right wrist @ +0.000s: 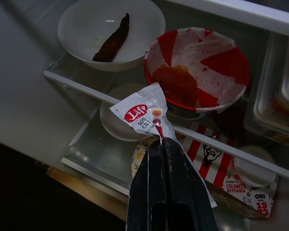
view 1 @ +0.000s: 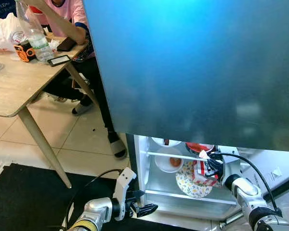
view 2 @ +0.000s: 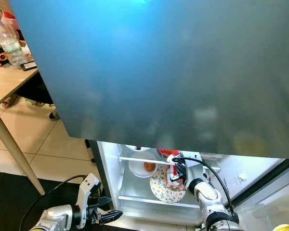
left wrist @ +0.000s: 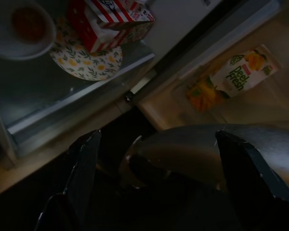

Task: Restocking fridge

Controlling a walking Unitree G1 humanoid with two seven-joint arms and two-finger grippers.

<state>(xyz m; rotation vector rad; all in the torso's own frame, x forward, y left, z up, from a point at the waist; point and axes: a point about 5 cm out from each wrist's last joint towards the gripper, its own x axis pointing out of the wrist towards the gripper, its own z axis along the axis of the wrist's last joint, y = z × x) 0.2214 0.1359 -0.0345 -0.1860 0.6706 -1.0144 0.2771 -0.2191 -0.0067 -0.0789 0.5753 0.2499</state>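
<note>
Fridge open | right gripper pinches sauce sachet, long axis seemingly along fingers | left gripper spread

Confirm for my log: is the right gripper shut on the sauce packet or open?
Shut. The right gripper has its black fingers pressed together on the sauce packet, held before the open fridge's shelf.

fridge door: matt metal | sachet: glossy plastic | table: wood
</note>
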